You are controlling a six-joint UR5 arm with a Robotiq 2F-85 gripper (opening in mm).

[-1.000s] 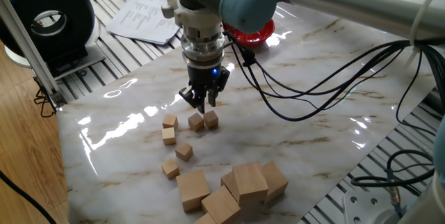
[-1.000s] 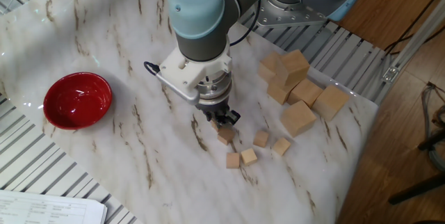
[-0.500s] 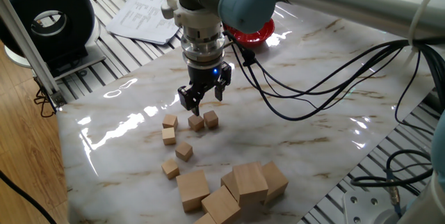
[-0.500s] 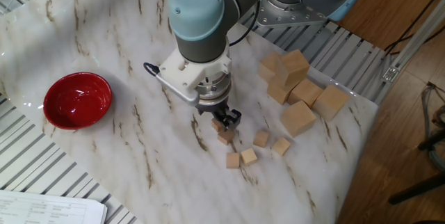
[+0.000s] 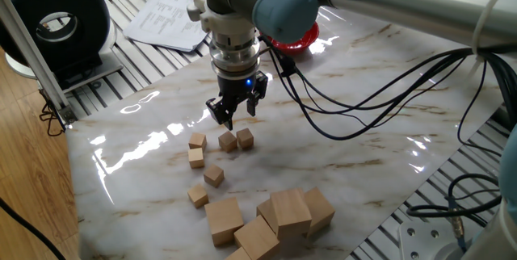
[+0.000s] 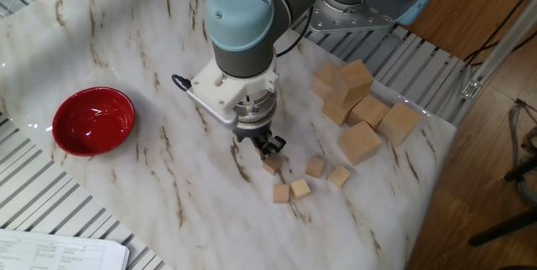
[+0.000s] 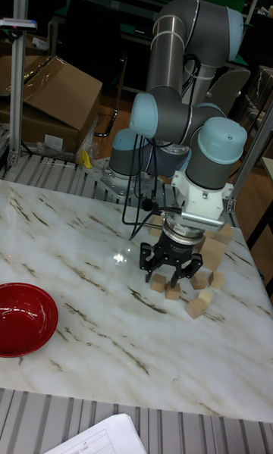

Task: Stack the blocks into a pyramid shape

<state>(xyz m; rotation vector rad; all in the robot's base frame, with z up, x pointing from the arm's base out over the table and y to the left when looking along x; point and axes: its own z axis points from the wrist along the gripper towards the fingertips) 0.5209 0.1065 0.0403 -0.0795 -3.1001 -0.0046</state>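
Several small tan blocks lie scattered flat on the marble table (image 5: 363,131), none on top of another. Two of them, one block (image 5: 228,140) and its neighbour (image 5: 245,137), sit side by side just below my gripper (image 5: 236,113). Others lie at the left (image 5: 197,140), below it (image 5: 195,157), and nearer the front (image 5: 213,176) (image 5: 198,195). The gripper hangs open a little above the table with nothing between its fingers. In the other fixed view the gripper (image 6: 265,144) stands over one block (image 6: 271,166). The tall view shows the gripper (image 7: 173,269) spread above the blocks (image 7: 173,291).
A heap of much larger wooden cubes (image 5: 279,215) sits at the table's front corner. A red bowl (image 6: 93,121) stands on the far side of the arm. Papers (image 5: 170,14) and a black round device (image 5: 56,22) lie off the table; cables (image 5: 388,90) trail from the arm.
The gripper has sunk slightly toward the two adjacent blocks and its fingers have drawn closer together. The blocks have stayed where they were.
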